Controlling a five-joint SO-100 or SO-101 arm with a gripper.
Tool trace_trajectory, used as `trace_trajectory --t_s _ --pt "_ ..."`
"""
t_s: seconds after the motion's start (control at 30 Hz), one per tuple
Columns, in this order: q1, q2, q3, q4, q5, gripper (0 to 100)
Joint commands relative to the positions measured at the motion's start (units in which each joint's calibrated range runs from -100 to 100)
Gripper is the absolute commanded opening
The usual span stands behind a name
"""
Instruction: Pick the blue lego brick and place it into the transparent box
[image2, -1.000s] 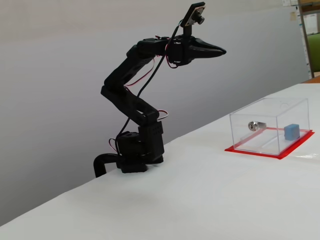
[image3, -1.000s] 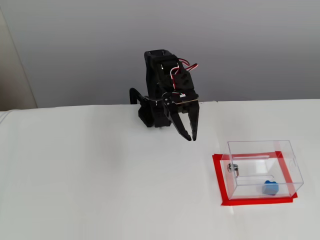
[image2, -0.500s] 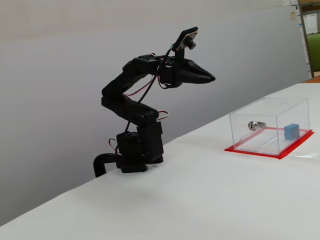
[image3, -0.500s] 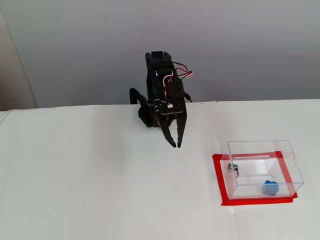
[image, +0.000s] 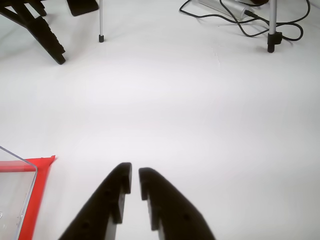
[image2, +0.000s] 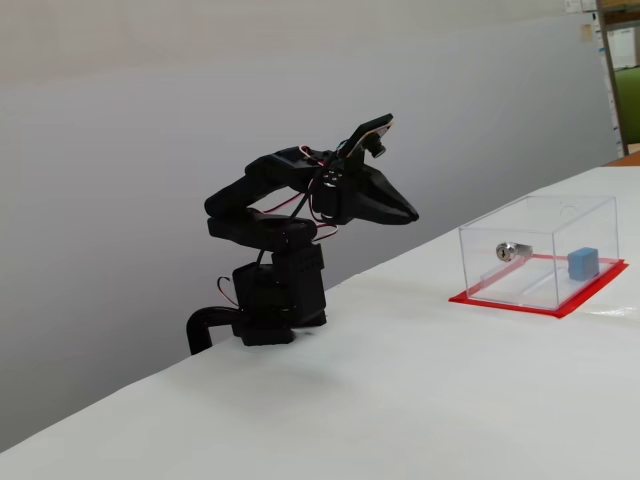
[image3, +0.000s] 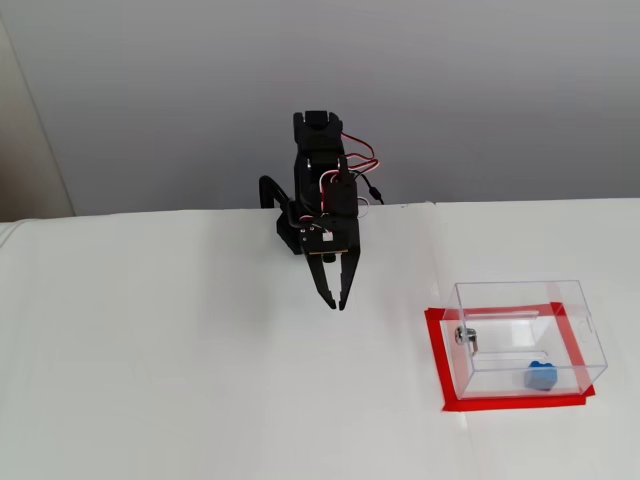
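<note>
The blue lego brick (image2: 583, 262) (image3: 541, 376) lies inside the transparent box (image2: 540, 250) (image3: 525, 335), near its front right corner in the fixed view from above. The box stands on a red base (image3: 437, 365) (image: 42, 175), with a silver lock part (image2: 510, 251) (image3: 465, 338) on one wall. My gripper (image2: 410, 215) (image3: 336, 303) (image: 134, 172) hangs above bare table, well away from the box, its fingers together with only a thin slit and nothing between them. The wrist view catches just one corner of the box (image: 15, 190) at lower left.
The arm's base (image2: 270, 310) is clamped at the table's back edge by the grey wall. In the wrist view, a black stand (image: 40, 35), thin tripod legs (image: 100, 20) and cables (image: 240, 17) sit at the table's far side.
The gripper went from open to shut. The arm folded back and down toward its base, swinging left and away from the box. Brick and box have not moved.
</note>
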Motion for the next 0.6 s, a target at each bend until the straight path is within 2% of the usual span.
trace_trajectory --t_s 0.0,0.57 --pt "0.49 -4.01 2.98 -1.09 0.30 2" --pt "0.49 -17.84 22.33 -1.09 0.19 2"
